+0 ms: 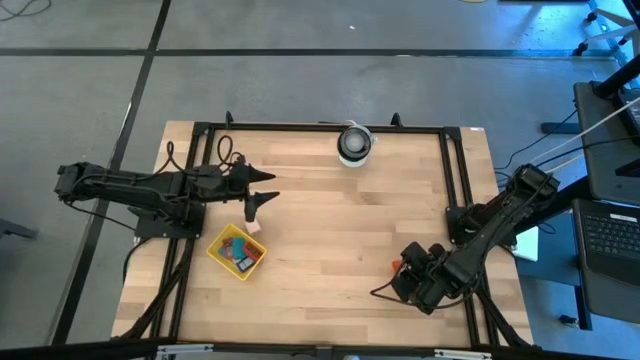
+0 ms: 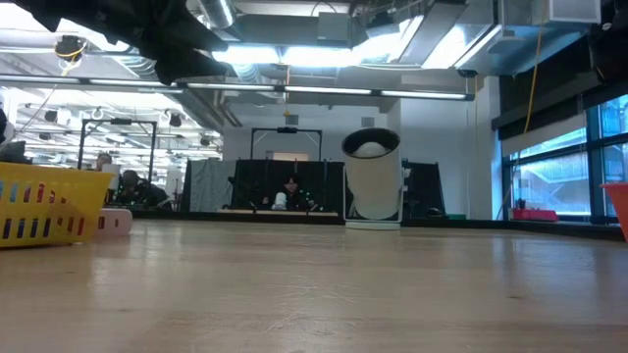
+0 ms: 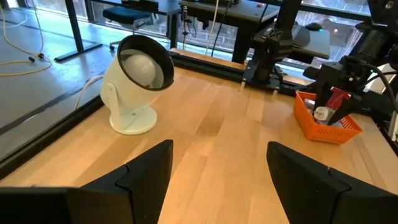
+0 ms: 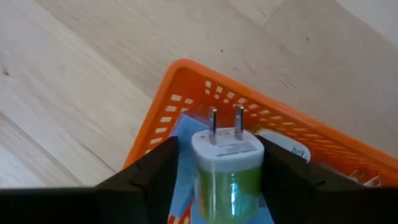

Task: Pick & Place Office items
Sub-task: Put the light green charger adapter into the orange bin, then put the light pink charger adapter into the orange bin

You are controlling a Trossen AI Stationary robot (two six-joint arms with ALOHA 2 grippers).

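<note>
Placement is in hand. Left gripper (image 1: 262,190) hovers spread wide and empty beside the yellow tray (image 1: 237,252) (small office items inside). Right gripper (image 4: 217,165) brackets a green-and-white plug adapter (image 4: 227,165) over the orange tray (image 4: 186,93); whether it grips cannot be told. Release there looks next.

Overhead, table-level and two wrist cameras share the table (image 1: 340,220).

On the surface (image 1: 330,210) the white lamp (image 1: 354,143) stands at the far edge, one tray (image 1: 216,254) of office items (image 1: 238,251) lies at the left beside the left pincer (image 1: 262,189) — another tray (image 4: 163,106) lies at the right, under the right pincer (image 4: 214,163).
</note>
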